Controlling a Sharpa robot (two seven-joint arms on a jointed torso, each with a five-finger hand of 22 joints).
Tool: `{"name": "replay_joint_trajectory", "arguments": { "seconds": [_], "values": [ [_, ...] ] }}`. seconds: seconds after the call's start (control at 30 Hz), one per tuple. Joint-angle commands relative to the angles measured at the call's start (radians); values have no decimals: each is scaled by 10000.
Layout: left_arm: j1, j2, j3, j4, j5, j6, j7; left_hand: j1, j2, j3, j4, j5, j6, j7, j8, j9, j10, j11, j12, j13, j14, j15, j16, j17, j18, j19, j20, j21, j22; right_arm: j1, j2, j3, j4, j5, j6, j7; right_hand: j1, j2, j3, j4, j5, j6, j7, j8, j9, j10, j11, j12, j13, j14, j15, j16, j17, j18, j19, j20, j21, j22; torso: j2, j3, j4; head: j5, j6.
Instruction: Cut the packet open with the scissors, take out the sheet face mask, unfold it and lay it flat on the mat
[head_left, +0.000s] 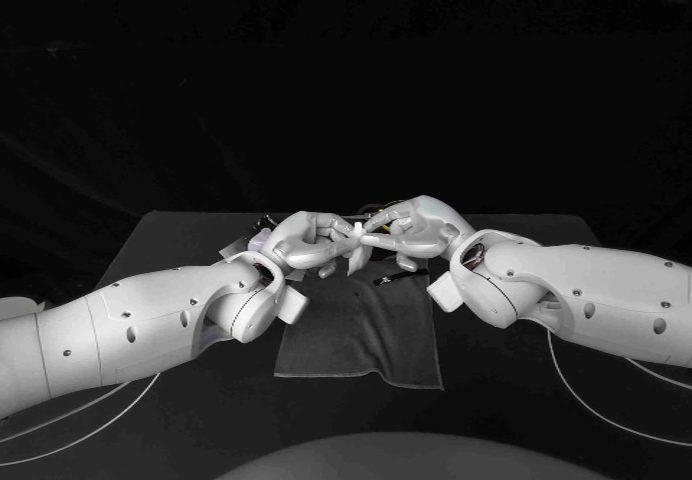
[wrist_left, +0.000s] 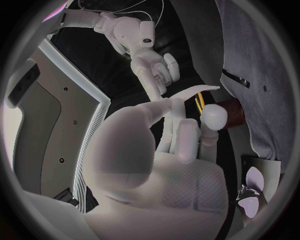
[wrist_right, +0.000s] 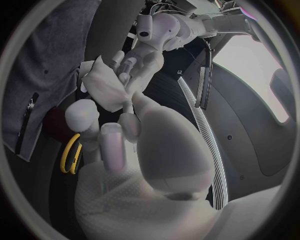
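Over the far end of the dark grey mat (head_left: 361, 335) my two hands meet, fingertips together. My left hand (head_left: 307, 242) grips a white folded sheet face mask (wrist_right: 105, 90), seen edge-on as a thin white strip (wrist_left: 190, 93) in the left wrist view. My right hand (head_left: 415, 230) pinches the same mask from the other side, its fingers (wrist_right: 107, 142) at the mask's top. The yellow-handled scissors (wrist_right: 70, 154) lie on the table beyond the hands (wrist_left: 199, 103). A lilac-and-white thing (wrist_left: 253, 197), perhaps the packet, lies by my left hand (head_left: 261, 238).
A small black strip (head_left: 382, 282) lies on the mat's far part, under the hands. A brown object (wrist_left: 234, 113) sits near the scissors. The mat's near half is bare, and black table (head_left: 173, 235) lies on both sides of it.
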Motion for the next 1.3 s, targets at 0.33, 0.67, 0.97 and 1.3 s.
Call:
{"name": "replay_joint_trajectory", "arguments": {
  "seconds": [0.33,0.67,0.97,1.3],
  "values": [
    [9,11,20,59,-112,285,80,32,83,8,-34,61,72,-6,64,97,53,-3,-56,-9,-11,-37,-9,-7,-77,-3,-25,6,9,-8,39,0,31,-188,-186,-87,248,297,539,-451,-38,677,-331,433,133,473,-336,551,286,746,-314,319,1470,46,395,-201,711,358,-3,7,-8,6,-30],
    [9,17,20,73,-157,331,41,24,57,0,-58,61,87,-8,80,102,63,-5,-82,-17,-13,-38,-12,-5,-75,-13,-27,-2,1,-8,36,0,35,-165,-363,-27,84,353,967,-759,-36,809,-457,745,325,876,-458,1013,595,819,-417,450,1651,-54,625,-312,1257,630,-6,6,-7,0,-53],
    [10,4,20,71,-178,381,41,9,22,-19,-80,61,91,-7,93,105,66,-3,-115,-28,-65,-38,-45,-98,-59,-69,-29,-53,-63,-8,13,0,11,-141,-499,-38,-259,295,1449,-957,-38,716,-497,998,518,1062,-497,1200,738,858,-449,532,1761,-93,707,-348,1465,761,-2,2,-4,-18,-57],
    [10,-30,20,43,-174,374,42,-36,51,0,-106,62,30,19,104,97,-48,23,-452,-168,-129,-19,-89,-179,-49,-136,-26,-109,-114,-8,-33,0,20,-57,-530,-59,-579,262,1868,-1098,-38,677,-521,1203,666,1164,-517,1355,873,878,-463,581,1829,-113,744,-361,1574,844,-6,4,-4,-7,-59]
  ]
}}
